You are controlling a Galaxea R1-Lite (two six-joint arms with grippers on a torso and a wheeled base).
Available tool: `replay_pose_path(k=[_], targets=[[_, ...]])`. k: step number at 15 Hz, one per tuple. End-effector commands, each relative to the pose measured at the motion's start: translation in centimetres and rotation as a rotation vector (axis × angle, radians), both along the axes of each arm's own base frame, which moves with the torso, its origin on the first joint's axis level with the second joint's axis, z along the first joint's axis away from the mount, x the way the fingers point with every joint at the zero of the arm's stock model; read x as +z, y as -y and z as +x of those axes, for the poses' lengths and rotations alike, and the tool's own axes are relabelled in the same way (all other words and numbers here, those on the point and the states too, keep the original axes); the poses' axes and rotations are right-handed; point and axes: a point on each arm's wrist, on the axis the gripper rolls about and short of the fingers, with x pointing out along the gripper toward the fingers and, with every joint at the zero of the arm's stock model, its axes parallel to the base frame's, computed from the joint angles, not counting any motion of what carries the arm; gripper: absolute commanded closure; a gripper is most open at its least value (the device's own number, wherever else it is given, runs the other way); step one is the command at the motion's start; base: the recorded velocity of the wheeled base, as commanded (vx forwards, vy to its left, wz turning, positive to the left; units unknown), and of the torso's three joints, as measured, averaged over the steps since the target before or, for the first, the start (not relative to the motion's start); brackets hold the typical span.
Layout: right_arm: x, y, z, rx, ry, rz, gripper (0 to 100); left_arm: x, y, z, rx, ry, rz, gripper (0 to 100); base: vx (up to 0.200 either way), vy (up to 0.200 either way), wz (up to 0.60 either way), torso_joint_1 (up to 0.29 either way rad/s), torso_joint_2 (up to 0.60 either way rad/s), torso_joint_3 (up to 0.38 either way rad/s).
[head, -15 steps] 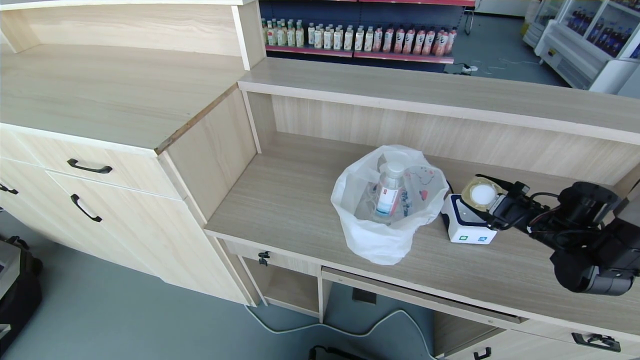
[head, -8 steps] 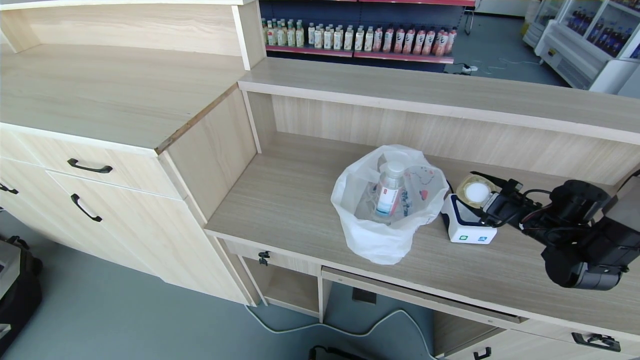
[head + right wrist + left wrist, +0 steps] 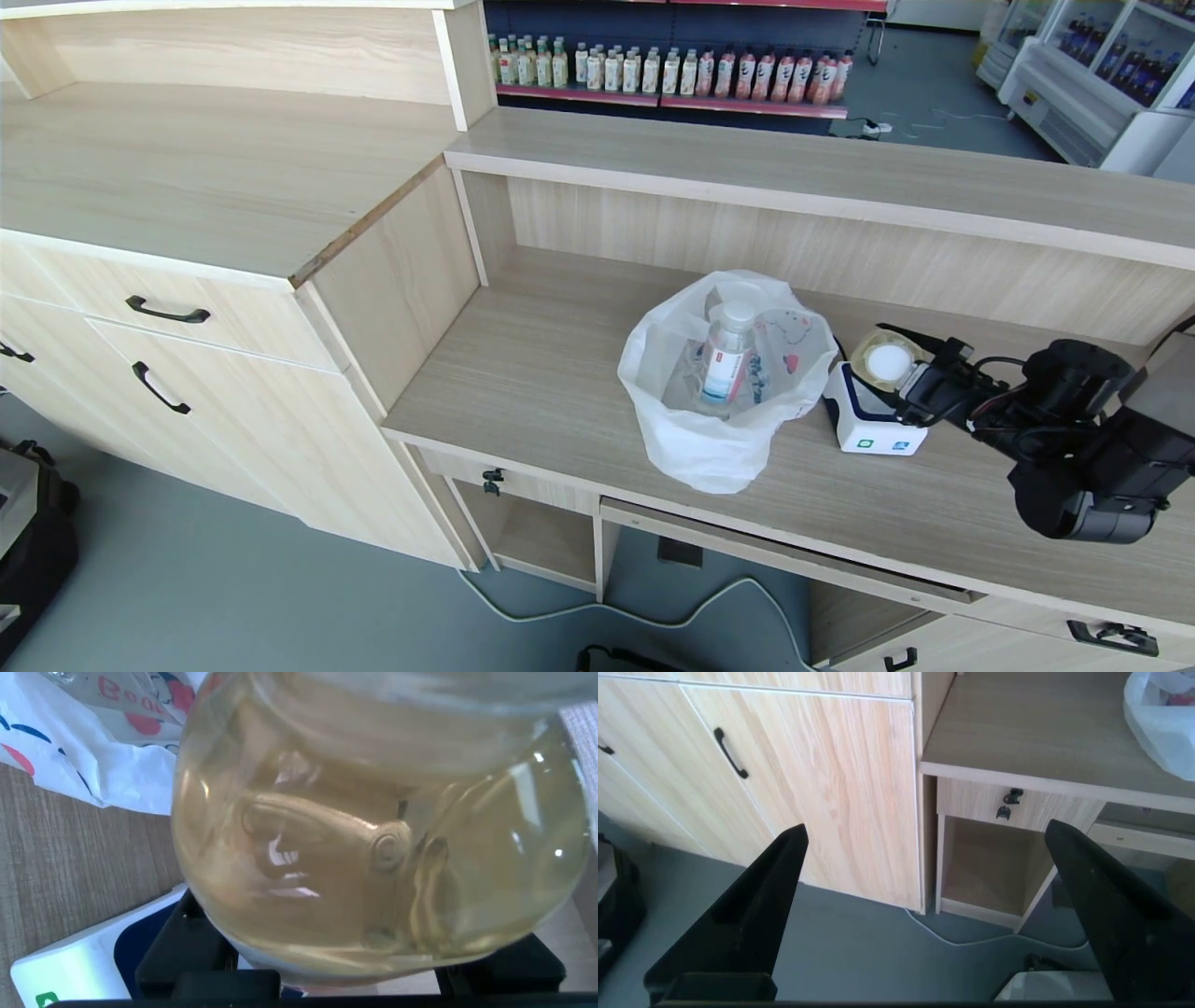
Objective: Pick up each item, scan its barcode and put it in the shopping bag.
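Holding: a bottle (image 3: 887,358) of yellowish liquid was held by the right gripper (image 3: 898,369), whose fingers were closed on its sides; its white cap was turned up toward the head camera.
Left gripper (image 3: 924,831): it was held high, over the grey floor in front of the cabinet (image 3: 831,784), with its two dark fingers spread wide and nothing between them.
Desk (image 3: 560,373): the scanner and the bag were carried on its light wood top; a small key lock (image 3: 1006,805) was set in the drawer front below its edge.
Scanner (image 3: 868,420): the white and blue box was placed just beside the bag, on the robot's right; the bottle (image 3: 374,849) was held close above it (image 3: 84,961), whether touching could not be told.
Bag (image 3: 709,448): the white plastic bag was left open at the top, and a clear bottle (image 3: 728,364) with a red and white label was stood upright inside.
Ledge (image 3: 794,168): a raised wooden ledge was set behind the desk.
Shelf (image 3: 672,70): rows of drink bottles were lined up far behind.
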Motion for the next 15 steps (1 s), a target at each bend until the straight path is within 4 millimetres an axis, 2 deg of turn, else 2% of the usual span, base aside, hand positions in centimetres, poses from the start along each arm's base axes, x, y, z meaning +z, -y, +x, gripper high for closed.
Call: replay_pose_path(k=[1,15], targets=[[-0.04,-0.09,-0.04,0.002,-0.002,0.0,100,0.0,0.0,0.0,0.0,0.001,-0.001,0,0.0,0.0,0.0,0.0,0.0,0.0],[-1.01,0.01,0.22,0.001,-0.006,0.0,100,0.0,0.0,0.0,0.0,0.001,-0.001,0,0.0,0.0,0.0,0.0,0.0,0.0]])
